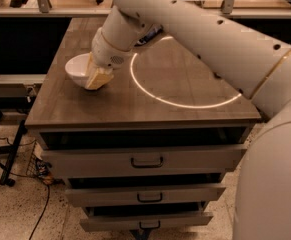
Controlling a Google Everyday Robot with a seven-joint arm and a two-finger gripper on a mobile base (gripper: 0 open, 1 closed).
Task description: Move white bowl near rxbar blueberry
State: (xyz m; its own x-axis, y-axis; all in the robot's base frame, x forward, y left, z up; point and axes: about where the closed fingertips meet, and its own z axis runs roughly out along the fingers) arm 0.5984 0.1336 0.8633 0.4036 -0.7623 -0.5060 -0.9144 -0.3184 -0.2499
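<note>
The white bowl [76, 68] stands on the left part of the wooden cabinet top [135, 101]. My gripper [98, 76], with pale yellow tips, is low over the top and right against the bowl's near right rim, covering that part of it. A dark blue item [151, 33] peeks out behind my arm at the back of the top. It is mostly hidden, so I cannot tell whether it is the rxbar blueberry.
A bright ring of light [180, 79] lies on the middle and right of the top. My large white arm [210, 39] crosses from the right above it. Drawers [146, 161] sit below the front edge. A dark gap and a cable are at the left.
</note>
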